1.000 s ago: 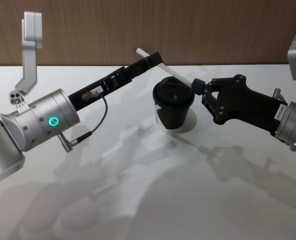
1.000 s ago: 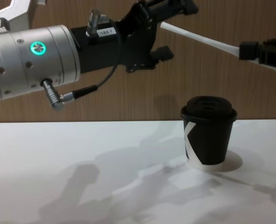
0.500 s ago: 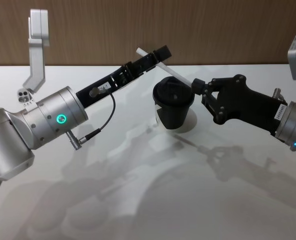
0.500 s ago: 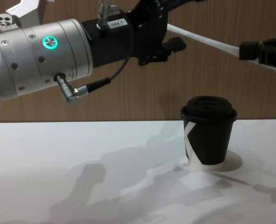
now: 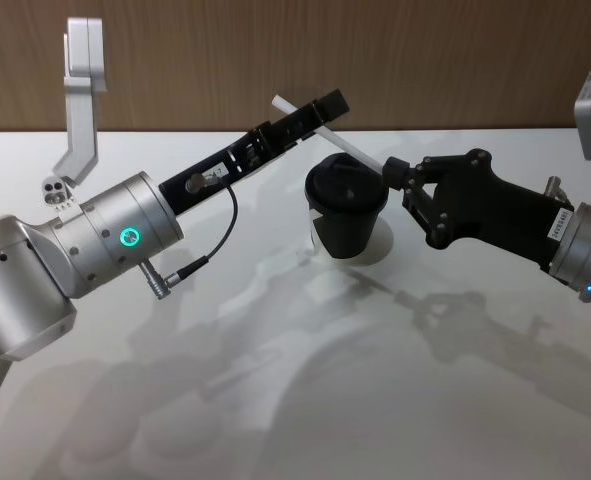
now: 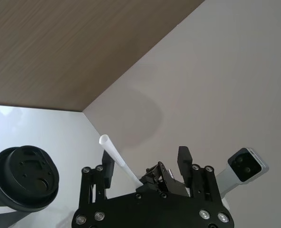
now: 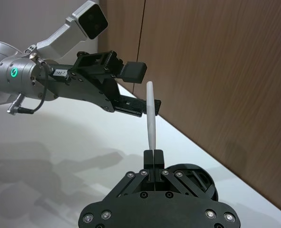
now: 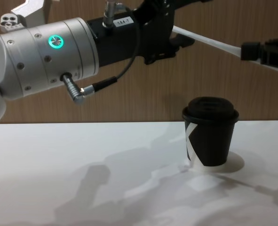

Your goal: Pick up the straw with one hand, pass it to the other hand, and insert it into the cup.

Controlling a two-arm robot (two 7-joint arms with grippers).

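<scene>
1. The white table is bare in the foreground.
2. The cup stands upright on the table at mid-depth, lidded, with nothing in it.
3. The right gripper reaches in from the right and hovers just right of the cup's top. Its short fingers are pinched tight on the straw's lower end.
4. The straw is in the air above and behind the cup. It slants up from the right gripper toward the left and the wall.
5. The left gripper reaches in from the left to the straw's upper part. Its long fingers are spread, one on each side of the straw, which passes just beside one of them.
6. A brown wood wall closes the scene behind.
</scene>
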